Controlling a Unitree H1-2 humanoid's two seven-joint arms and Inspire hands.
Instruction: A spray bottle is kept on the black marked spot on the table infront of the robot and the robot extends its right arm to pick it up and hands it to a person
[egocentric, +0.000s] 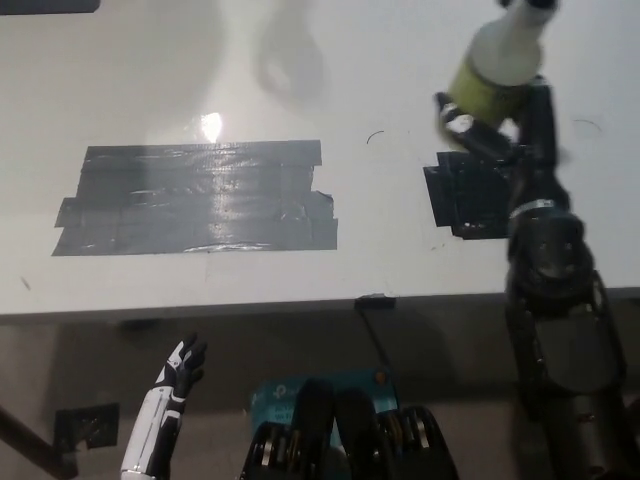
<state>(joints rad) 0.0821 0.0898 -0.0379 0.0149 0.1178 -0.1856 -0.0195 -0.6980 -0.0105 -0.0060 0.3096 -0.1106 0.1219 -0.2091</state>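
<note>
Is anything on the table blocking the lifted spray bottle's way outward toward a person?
Nothing visible does. The right hand holds the spray bottle above the black marked spot; the table beyond is bare. No person shows.

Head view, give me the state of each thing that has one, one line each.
spray bottle: lifted off the table, held, top out of frame.
right hand: shut on the spray bottle.
left hand: open, resting below the table edge.
black marked spot: uncovered.
</note>
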